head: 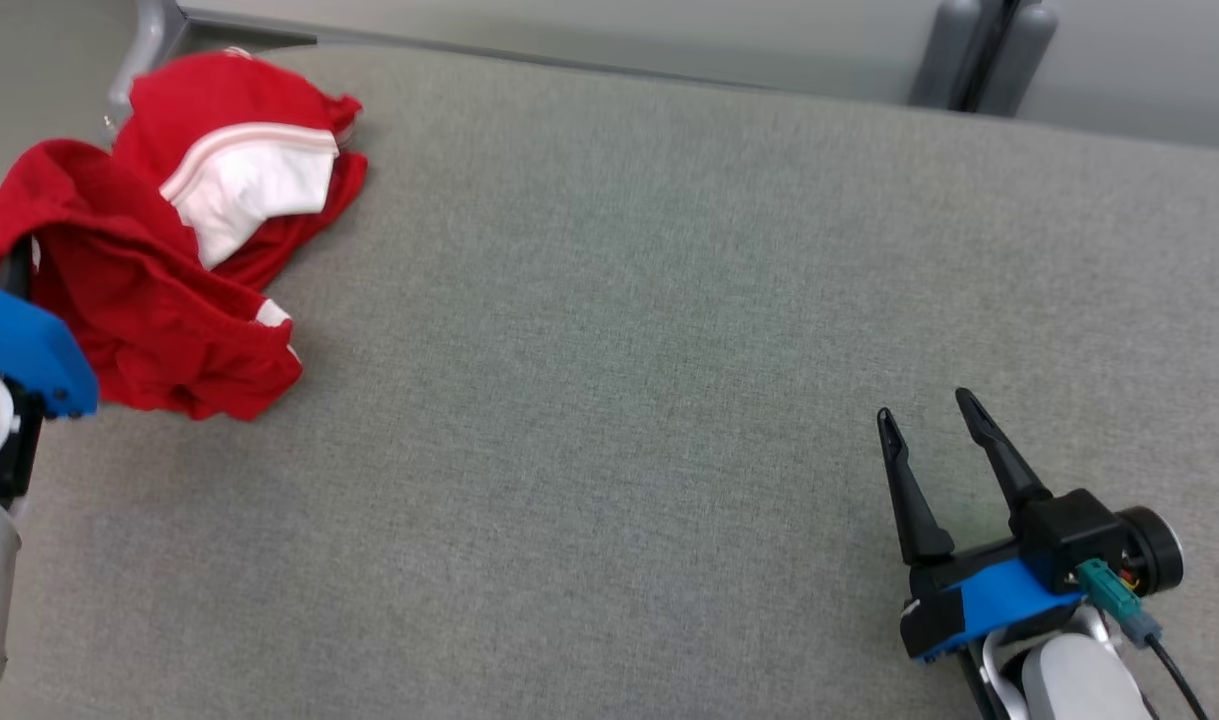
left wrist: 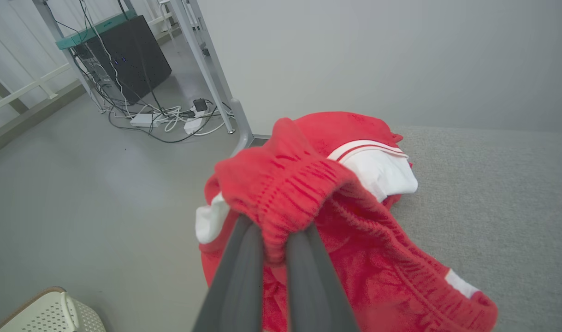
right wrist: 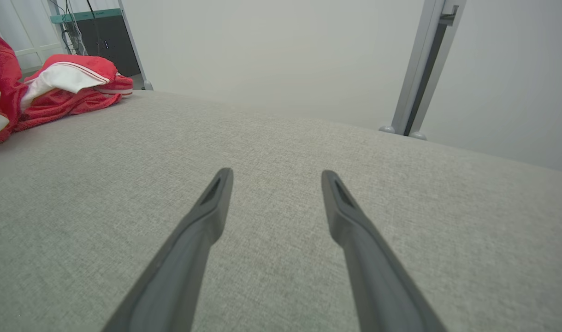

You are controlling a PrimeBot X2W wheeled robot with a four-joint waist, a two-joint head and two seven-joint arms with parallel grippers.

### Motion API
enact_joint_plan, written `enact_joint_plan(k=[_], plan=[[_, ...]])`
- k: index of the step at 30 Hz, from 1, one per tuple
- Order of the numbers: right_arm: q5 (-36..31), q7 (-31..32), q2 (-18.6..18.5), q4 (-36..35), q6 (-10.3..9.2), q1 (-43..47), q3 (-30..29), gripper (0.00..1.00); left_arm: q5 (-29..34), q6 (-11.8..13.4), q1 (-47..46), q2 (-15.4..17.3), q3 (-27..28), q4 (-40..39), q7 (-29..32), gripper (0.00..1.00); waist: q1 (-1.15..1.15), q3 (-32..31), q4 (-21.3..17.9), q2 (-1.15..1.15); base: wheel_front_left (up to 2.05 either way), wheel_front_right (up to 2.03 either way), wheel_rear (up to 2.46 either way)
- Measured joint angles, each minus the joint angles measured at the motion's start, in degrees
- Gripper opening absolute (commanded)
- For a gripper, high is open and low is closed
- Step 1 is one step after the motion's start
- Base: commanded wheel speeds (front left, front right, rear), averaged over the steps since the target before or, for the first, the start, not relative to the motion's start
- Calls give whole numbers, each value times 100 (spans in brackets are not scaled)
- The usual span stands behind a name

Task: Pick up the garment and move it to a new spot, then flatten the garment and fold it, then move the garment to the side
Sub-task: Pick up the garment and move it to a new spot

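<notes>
A: Left arm, pose?
B: Left claw (left wrist: 275,236) comes in at the table's left edge, fingers clenched on a gathered red hem of the garment (head: 159,300).

A: Right arm?
B: Right claw (head: 924,405) sits low over the table (head: 619,350), near right. Its fingers are spread, point away from the robot and hold nothing.

A: Counts?
B: One garment, red with white panels, bunched at the table's far left corner. Two claws. One table, grey cloth top.
</notes>
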Motion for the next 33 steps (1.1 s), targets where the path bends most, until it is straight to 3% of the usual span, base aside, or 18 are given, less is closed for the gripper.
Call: enact_joint_plan(k=[7,14,21,28,30,33], plan=[[447,0,-1,147,0,162,104,100,188,0,-202,218,-654,-1189,445,0,-1,-588,-162,0,0,0,0],[762,0,-2,241,0,336,91,100,118,0,-287,13,-1187,-2760,1110,0,-1,-997,-676,0,0,0,0],[870,0,-4,258,-1,436,-89,100,-513,42,-404,-924,-1394,-3897,1553,0,0,-1186,-1388,0,0,0,0],[861,0,-5,199,-1,422,-337,100,-1401,240,-381,-1886,-1386,-4265,1805,0,0,-1049,-1939,0,0,0,0],[866,0,-4,189,0,377,-365,100,-1514,268,-211,-2008,-1399,-4116,1769,0,0,-927,-2023,0,0,0,0],[882,0,-4,140,0,244,-364,100,-1426,297,152,-1933,-1462,-3549,1588,0,1,-701,-2144,0,0,0,0]])
